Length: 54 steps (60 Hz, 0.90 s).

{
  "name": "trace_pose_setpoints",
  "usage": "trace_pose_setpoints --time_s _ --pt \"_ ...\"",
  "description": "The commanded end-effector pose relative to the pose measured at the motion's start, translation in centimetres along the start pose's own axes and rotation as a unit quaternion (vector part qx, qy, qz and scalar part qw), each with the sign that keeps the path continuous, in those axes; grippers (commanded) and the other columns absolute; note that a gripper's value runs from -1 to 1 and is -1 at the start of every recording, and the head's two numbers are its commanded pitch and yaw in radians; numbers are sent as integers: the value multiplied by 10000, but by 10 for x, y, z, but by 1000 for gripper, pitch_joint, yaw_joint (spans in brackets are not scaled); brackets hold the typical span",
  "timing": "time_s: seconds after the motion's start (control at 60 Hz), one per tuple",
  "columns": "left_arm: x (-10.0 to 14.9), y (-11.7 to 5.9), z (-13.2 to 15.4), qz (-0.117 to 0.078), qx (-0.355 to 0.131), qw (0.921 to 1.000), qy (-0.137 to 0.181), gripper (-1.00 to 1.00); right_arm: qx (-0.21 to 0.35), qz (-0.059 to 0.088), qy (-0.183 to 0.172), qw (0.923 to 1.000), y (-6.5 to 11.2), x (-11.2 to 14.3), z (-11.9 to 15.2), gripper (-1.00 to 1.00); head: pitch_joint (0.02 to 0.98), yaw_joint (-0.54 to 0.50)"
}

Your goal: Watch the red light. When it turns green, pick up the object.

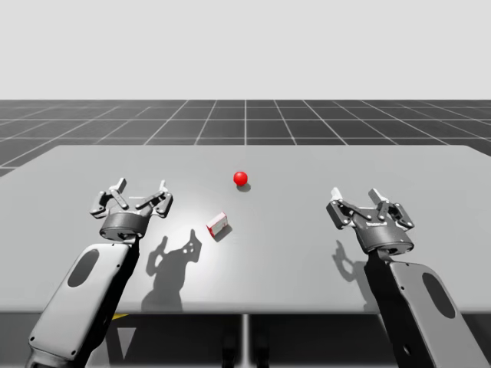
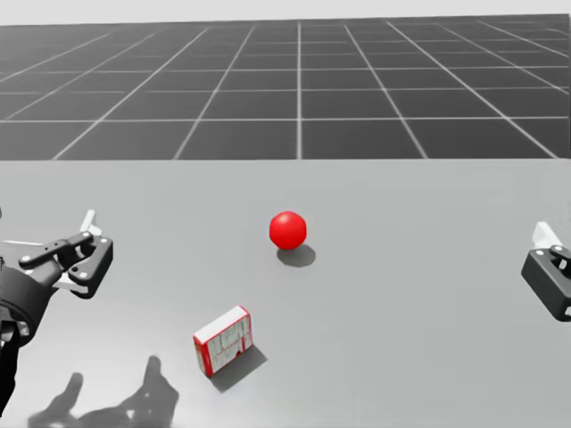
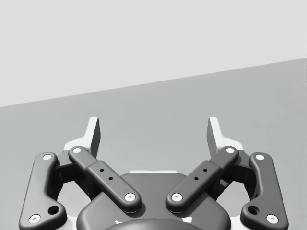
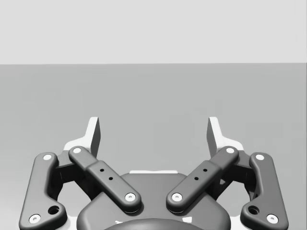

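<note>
Jaws on both grippers stand released, spread wide with nothing between them; pale, flat-faced fingertips (image 3: 93,134) sit on dark matte linkage bars with bright rivets. The box (image 2: 223,340), a small rectangular carton with red edges and a white printed face, lies on the table (image 1: 299,261), nearer me than the red light (image 2: 288,230) and a little to its left, apart from it. That light is a smooth, glossy red ball casting a soft shadow. My left gripper (image 1: 140,188) hovers well to the light's left, my right gripper (image 1: 355,195) well to its right, neither touching the box. The table is a plain, smooth grey slab; beyond the light lies a dark floor (image 1: 245,123) gridded with pale lines.
</note>
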Motion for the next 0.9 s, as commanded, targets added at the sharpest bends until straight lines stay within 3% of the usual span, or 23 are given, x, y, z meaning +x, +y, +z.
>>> trace_pose_setpoints --time_s 0.017,0.9 --pt "0 -1 0 21 -39 10000 3 -1000 2 -3 -7 10000 0 0 0 -1000 598 26" --pt "1 0 0 64 -44 10000 13 -1000 -2 15 -8 10000 0 0 0 -1000 601 19"
